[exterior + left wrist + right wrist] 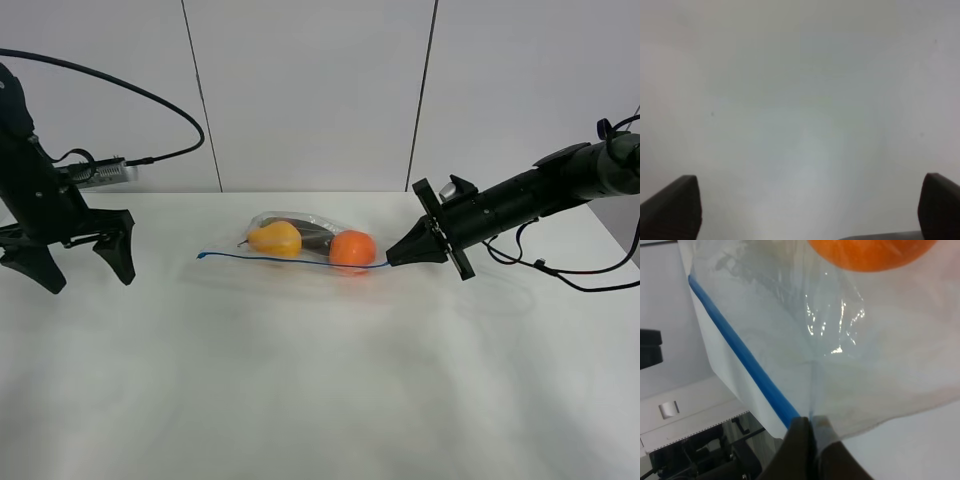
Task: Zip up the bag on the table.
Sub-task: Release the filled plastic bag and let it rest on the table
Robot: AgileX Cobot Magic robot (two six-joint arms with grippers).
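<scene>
No text, label, brand, number or sign can be read anywhere in these views, neither on the bag [305, 243], nor on the table [320, 380], nor on either arm.

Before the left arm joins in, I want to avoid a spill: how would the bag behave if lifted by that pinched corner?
Probably floppy: the bag is thin, wrinkled clear film where the right gripper pinches it beside the blue zip strip. It would likely sag, since the orange and pear look heavy for such film. The round orange may roll inside.
</scene>
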